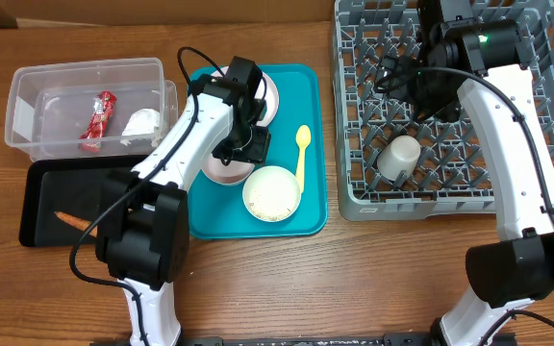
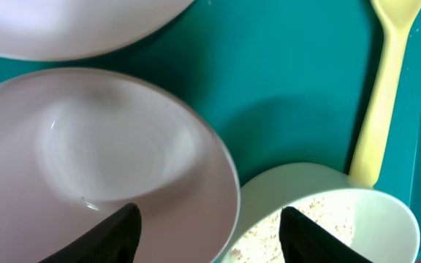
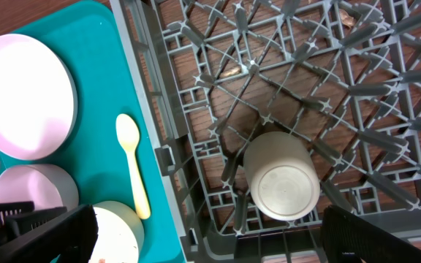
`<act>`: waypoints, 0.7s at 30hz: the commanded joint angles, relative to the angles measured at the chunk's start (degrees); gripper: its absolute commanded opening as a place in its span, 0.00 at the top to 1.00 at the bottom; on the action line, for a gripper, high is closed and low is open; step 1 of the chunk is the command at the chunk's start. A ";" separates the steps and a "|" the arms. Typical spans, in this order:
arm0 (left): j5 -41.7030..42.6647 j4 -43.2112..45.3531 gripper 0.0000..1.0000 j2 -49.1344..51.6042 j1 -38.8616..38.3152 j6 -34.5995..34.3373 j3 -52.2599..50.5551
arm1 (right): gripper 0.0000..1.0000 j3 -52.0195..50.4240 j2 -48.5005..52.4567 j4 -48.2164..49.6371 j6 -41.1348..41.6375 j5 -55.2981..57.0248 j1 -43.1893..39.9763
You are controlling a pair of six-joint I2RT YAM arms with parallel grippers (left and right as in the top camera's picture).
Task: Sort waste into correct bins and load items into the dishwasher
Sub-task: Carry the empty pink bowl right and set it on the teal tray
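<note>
Left tool (image 2: pixel 209 223) hangs low over the teal tray (image 2: pixel 291 80), fingers spread, gripping nothing. One finger (image 2: pixel 112 234) shows above an empty bowl (image 2: pixel 101 146), the other above the rice bowl (image 2: pixel 397 212) just beside it. Right tool (image 3: pixel 207 226) hovers over the rack (image 1: pixel 537 144), fingers spread wide and empty too.

Nearest on the left, a carrot (image 1: pixel 71 220) lies on the black tray (image 1: pixel 46 192), close to that tray's front edge. On the teal tray beside it, the rice bowl sits nearest the front, with loose rice (image 2: pixel 320 219) on its bottom. The empty bowl comes next, behind it. A spoon (image 2: pixel 386 95) lies along the tray's right side, handle end reaching the rice bowl's rim, scoop pointing away. The plate (image 2: pixel 71 29) sits at the tray's far end, partly hidden by the left arm (image 1: pixel 186 125).

Beyond the black tray stands the tub (image 1: pixel 27 106), with the wrapper (image 1: pixel 98 117) in its middle and the napkin (image 1: pixel 142 123) toward its right wall, apart from each other.

On the right of the desk (image 1: pixel 354 279), the rack holds one cup (image 1: pixel 399 157), base up near its front left corner.
</note>
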 commanded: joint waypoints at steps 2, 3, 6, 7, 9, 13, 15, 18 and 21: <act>0.61 -4.17 0.36 0.13 -0.22 -0.22 5.68 | 0.00 -0.13 -0.52 -0.02 -0.37 -0.28 0.37; 0.66 -5.68 0.37 0.09 -0.26 -0.22 7.19 | 0.00 -0.13 -0.52 -0.02 -0.37 -0.28 0.37; 1.46 -10.29 0.40 -0.44 -1.46 -0.20 11.78 | 0.00 -0.13 -0.52 0.04 -0.37 -0.28 0.37; 2.10 -11.08 0.41 -0.72 -2.14 -0.20 12.55 | 0.00 -0.13 -0.52 0.11 -0.37 -0.28 0.37; 3.08 -11.58 0.42 -1.29 -4.00 -0.13 12.68 | 0.00 -0.13 -0.52 0.28 -0.37 -0.28 0.37; 2.97 -11.89 0.43 -1.27 -9.73 0.68 11.56 | 0.00 -0.13 -0.52 0.61 -0.37 -0.26 0.37; 2.12 -11.21 0.43 -1.27 -12.92 1.18 10.56 | 0.00 -0.13 -0.52 0.59 -0.37 -0.26 0.37; -2.60 -9.40 0.43 -1.18 -16.72 1.09 8.63 | 0.00 -0.13 -0.52 0.50 -0.37 -0.26 0.37; -6.58 -7.26 0.46 -1.14 -18.80 -1.11 5.79 | 0.00 -0.13 -0.52 0.28 -0.37 -0.28 0.37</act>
